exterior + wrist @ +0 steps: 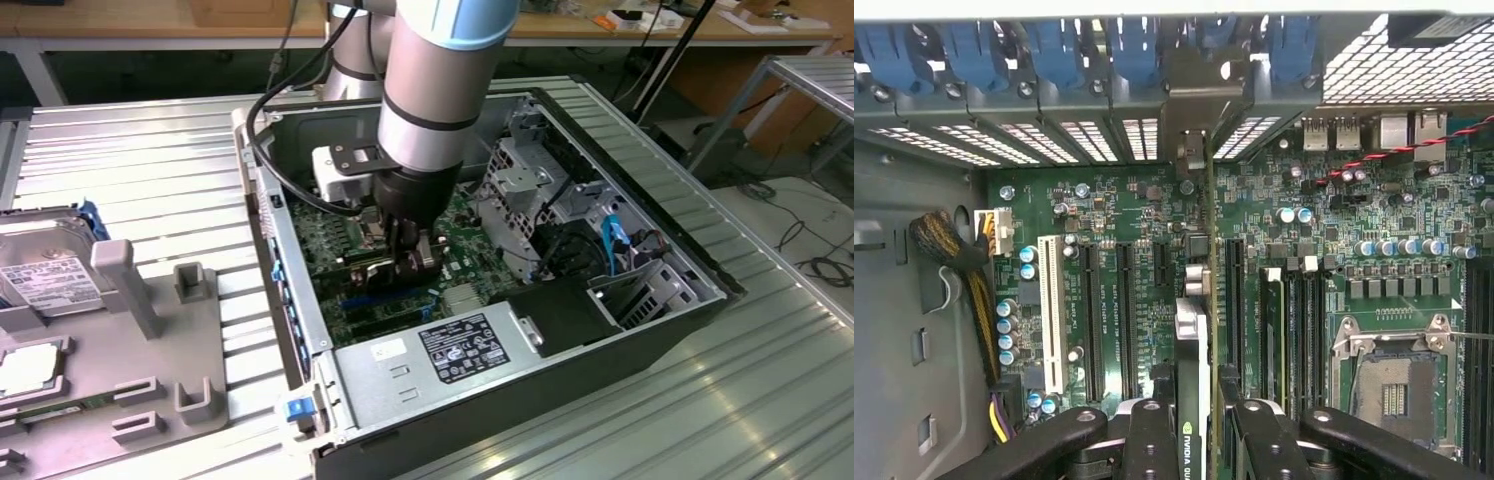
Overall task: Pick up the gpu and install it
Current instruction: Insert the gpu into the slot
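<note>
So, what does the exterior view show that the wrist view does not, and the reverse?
Exterior view alone: the silver hard drive with a white label on the grey fixture at the exterior view's left, and the labelled silver power supply inside the black computer case.

Wrist view alone: the empty processor socket.

Both: the end effector opening around the thin green GPU card above the green motherboard.
</note>
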Robot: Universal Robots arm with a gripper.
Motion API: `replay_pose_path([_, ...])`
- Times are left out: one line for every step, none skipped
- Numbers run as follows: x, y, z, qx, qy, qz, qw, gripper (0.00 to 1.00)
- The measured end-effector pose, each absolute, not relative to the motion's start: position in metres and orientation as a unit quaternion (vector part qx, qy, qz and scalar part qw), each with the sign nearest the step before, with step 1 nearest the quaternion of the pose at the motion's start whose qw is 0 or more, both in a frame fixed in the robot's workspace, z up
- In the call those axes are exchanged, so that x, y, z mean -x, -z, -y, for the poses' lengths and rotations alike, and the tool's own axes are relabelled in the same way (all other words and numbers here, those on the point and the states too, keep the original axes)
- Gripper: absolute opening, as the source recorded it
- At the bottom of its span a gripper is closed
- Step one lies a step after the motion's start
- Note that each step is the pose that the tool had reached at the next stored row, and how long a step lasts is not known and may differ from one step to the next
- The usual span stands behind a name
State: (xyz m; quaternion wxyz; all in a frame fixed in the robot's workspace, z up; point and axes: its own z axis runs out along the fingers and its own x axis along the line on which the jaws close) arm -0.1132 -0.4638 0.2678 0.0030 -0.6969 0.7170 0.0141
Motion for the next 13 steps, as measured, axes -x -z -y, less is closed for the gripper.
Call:
replay_pose_path([0.1132, -0.2669, 0.4638, 0.697, -0.014, -0.717, 0.003, 0.27])
replay_pose_path([0.1132, -0.2666, 0.4638, 0.697, -0.014, -0.717, 0.003, 0.27])
replay_pose_path([0.1131, -0.2665, 0.4638, 0.697, -0.014, -0.717, 0.003, 0.27])
replay_pose_path([0.1132, -0.2664, 0.4638, 0.697, -0.014, -0.717, 0.003, 0.27])
replay_pose_path([0.1132, -0.2663, 0.4638, 0.697, -0.014, -0.717, 0.003, 0.27])
replay_pose_path([0.1130, -0.2662, 0.4638, 0.697, -0.014, -0.717, 0.003, 0.27])
replay_pose_path([0.1128, -0.2661, 0.4638, 0.697, -0.014, -0.717, 0.003, 0.27])
replay_pose_path([0.1127, -0.2660, 0.4638, 0.697, -0.014, -0.717, 0.003, 0.27])
replay_pose_path([0.1127, -0.2655, 0.4638, 0.697, -0.014, -0.717, 0.004, 0.27])
replay_pose_path([0.1126, -0.2650, 0.4638, 0.697, -0.014, -0.717, 0.003, 0.27])
replay_pose_path([0.1126, -0.2649, 0.4638, 0.697, -0.014, -0.717, 0.003, 0.27])
replay_pose_path([0.1126, -0.2646, 0.4638, 0.697, -0.014, -0.717, 0.003, 0.27])
replay_pose_path([0.1126, -0.2644, 0.4638, 0.697, -0.014, -0.717, 0.004, 0.27])
